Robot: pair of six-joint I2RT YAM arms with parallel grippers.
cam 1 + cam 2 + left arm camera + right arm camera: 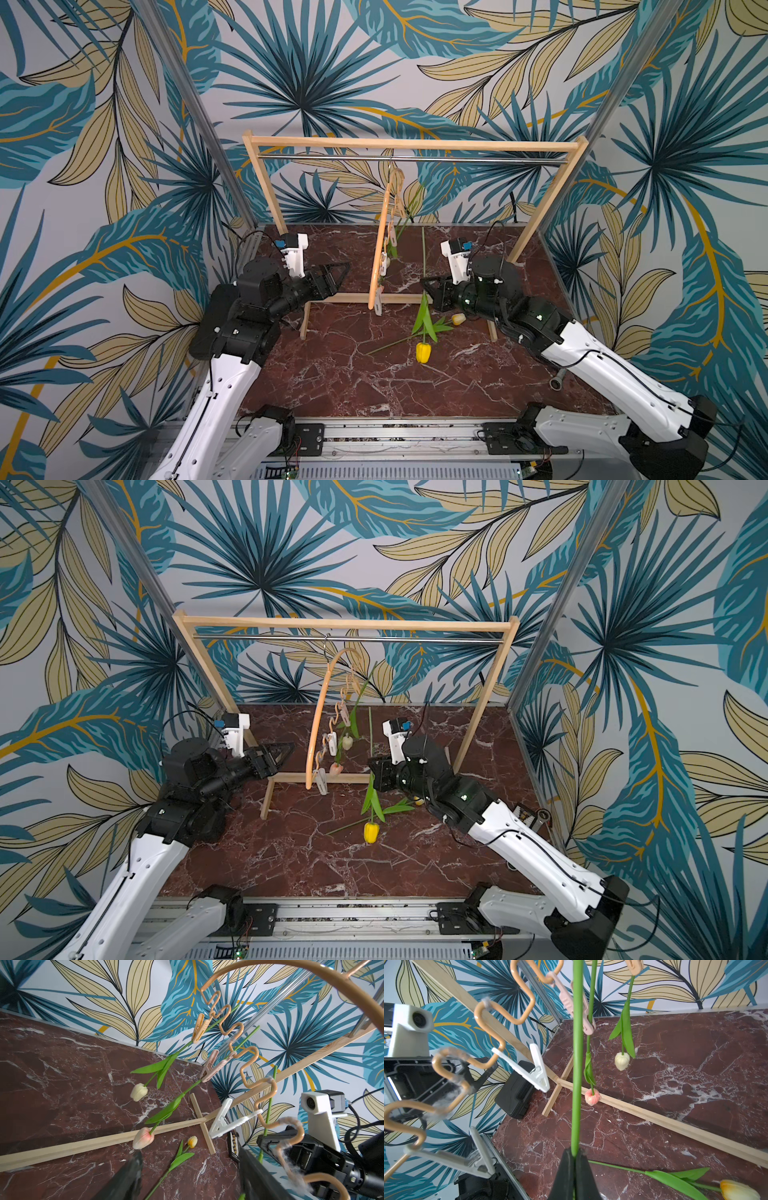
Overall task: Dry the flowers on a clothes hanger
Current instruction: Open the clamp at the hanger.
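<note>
black and clenched, the right gripper (574,1154) grasps the stem of the yellow tulip (577,1064), which is upside down: its stem rises past the fingers and its head (423,352) hangs low over the table (374,386). the upper stem stands just beside the wavy bar of the hanger (316,725), near a free white peg (223,1124); whether they touch i cannot tell. across the hanger, the left gripper (338,276) is released, jaws wide apart and grasping nothing. further along the bar, the pink tulip (143,1138) and cream tulip (138,1092) hang head down from pegs. the hanger's hook is on the rod (415,158) of the rack (415,144). the orange tulip (737,1189) lies flat on the table under the right arm.
</note>
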